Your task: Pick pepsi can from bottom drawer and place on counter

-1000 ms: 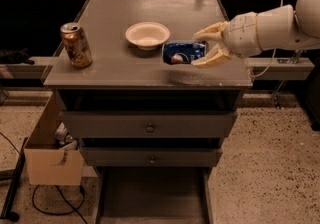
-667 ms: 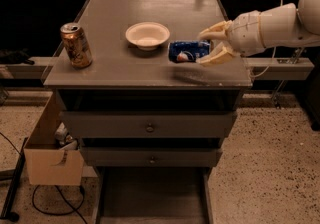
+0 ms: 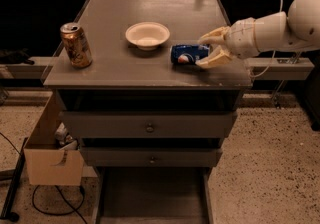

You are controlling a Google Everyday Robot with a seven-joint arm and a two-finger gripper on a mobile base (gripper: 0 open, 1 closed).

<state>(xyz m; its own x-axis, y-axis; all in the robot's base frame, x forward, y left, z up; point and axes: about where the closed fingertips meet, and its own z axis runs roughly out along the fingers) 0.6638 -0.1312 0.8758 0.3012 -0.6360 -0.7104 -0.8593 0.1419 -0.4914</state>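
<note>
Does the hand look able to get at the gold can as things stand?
Not yet: the hand still holds the pepsi can on the right side of the counter, the gold can stands upright near the left edge, and the white bowl lies partly between them. Nothing blocks the way from above.

Cans: two; one pepsi can, one gold-brown can;
Bowls: one white bowl;
Drawers: three; two knobbed drawers, one bottom drawer;
Desks: one desk;
Pincers: one pincer, at the desk's right side by the pepsi can;
Boxes: one cardboard box
</note>
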